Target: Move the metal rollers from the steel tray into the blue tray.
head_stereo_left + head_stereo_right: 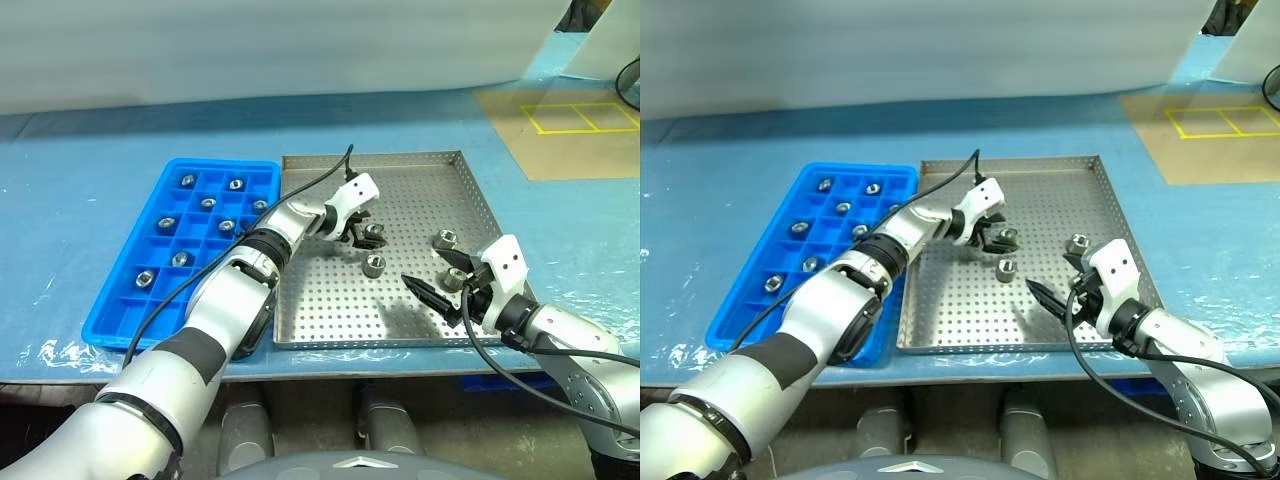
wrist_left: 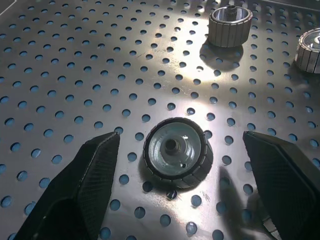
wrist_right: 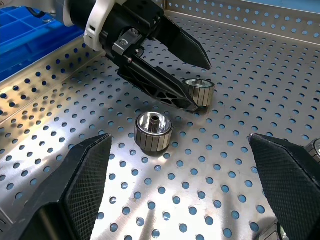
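Left end effector [image 1: 362, 232] over a roller [image 2: 175, 152], steel tray [image 1: 400, 320].
Both wide open, empty; right end effector [image 1: 440, 292] probably hovering nearby.

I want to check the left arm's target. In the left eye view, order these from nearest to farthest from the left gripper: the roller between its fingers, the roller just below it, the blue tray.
1. Roller between the left gripper fingers.
2. Roller just below, mid steel tray.
3. Blue tray, off to the left.
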`<action>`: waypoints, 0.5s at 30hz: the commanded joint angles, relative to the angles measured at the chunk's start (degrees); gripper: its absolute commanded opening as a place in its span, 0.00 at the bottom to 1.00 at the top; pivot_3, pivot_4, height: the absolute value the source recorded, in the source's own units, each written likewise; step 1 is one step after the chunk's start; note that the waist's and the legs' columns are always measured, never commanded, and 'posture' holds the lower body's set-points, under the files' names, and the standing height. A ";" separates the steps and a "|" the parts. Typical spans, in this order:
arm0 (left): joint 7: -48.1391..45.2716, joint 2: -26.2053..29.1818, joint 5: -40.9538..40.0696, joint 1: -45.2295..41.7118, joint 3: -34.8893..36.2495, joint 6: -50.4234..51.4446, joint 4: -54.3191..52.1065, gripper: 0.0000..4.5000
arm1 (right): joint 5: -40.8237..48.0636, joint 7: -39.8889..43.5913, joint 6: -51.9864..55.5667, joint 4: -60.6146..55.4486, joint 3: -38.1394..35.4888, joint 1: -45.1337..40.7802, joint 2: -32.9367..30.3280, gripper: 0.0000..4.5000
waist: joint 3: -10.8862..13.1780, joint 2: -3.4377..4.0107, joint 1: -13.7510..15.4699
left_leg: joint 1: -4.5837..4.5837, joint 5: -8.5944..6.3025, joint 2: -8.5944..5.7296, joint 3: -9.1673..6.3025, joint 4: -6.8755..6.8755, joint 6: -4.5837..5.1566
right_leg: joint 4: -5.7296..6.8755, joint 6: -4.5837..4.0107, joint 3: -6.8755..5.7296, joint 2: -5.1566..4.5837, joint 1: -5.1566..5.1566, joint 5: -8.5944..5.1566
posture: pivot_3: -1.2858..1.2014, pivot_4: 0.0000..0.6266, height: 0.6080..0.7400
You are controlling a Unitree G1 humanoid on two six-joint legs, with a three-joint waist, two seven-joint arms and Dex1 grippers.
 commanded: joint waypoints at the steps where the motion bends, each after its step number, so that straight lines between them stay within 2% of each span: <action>1: 1.22 -0.46 0.74 -1.76 1.07 -1.44 0.03 0.84 | 0.86 -0.60 -1.00 -3.26 -0.30 -0.19 0.20 1.00 | 0.00 0.00 -0.04 | 0.00 0.00 0.00 0.00 0.00 0.00 | 0.00 0.00 0.00 0.00 0.00 0.00 | 0.33 0.24 1.00; 3: 1.48 -0.52 1.57 -1.51 0.64 -1.91 0.38 0.71 | 0.80 -0.79 -1.06 -3.27 -0.19 -0.14 0.25 1.00 | 0.00 0.00 -0.08 | 0.00 0.00 0.00 0.00 0.00 0.00 | 0.00 0.00 0.00 0.00 0.00 0.00 | 0.33 0.24 1.00; 9: 1.40 -0.74 2.49 -0.99 0.64 -2.27 0.98 0.24 | 0.77 -1.42 -1.22 -3.29 0.10 -0.28 0.47 1.00 | 0.00 0.00 -0.13 | 0.01 -0.01 0.00 0.00 0.00 0.01 | -0.02 0.00 -0.01 -0.01 0.02 0.00 | 0.33 0.24 1.00; 15: 2.33 -0.53 4.00 -0.34 0.04 -3.17 1.04 0.23 | 0.58 -1.76 -1.43 -3.15 0.25 -0.49 0.55 1.00 | 0.00 0.00 -0.21 | 0.04 -0.01 -0.01 0.01 0.01 0.02 | -0.02 0.02 -0.01 -0.01 0.06 -0.01 | 0.33 0.24 1.00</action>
